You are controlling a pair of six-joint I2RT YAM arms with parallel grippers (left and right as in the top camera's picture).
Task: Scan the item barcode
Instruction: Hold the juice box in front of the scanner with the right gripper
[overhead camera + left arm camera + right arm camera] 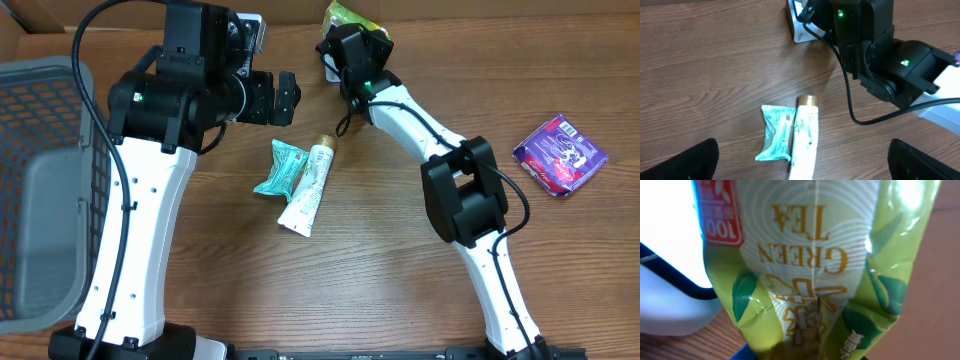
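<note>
From overhead you see the left gripper [279, 97] hanging above the wood table [380, 290] with its jaws spread wide and nothing between them. Just below it a teal sachet [279, 167] lies side by side with, and touching, a white tube [309, 186] whose gold cap points toward the far edge. The right gripper [346, 36] reaches to the far side of the table, and the green tea packet [350, 14], the item you are to scan, sticks out past it at the top edge of the view. A purple packet [560, 153] lies well apart on the right, and a grey mesh basket [45, 110] stands at the left edge. From the left wrist camera you see both black fingertips [687, 162] at the bottom corners, far apart and gripping nothing. The sachet and the tube lie on the table between them. Farther off is the dark wrist of the right arm [875, 50], its green lights lit, with a white object [800, 33] partly hidden behind it; you cannot tell what that object is. From the right wrist camera the packet fills nearly the whole frame, its "GREEN TEA" lettering upside down and its foil creased. It narrows toward the bottom edge, where the pincer has it pinched in a narrow grip, though the fingers themselves are hidden from you. A bright white shape with a dark cable sits blurred at the left.
</note>
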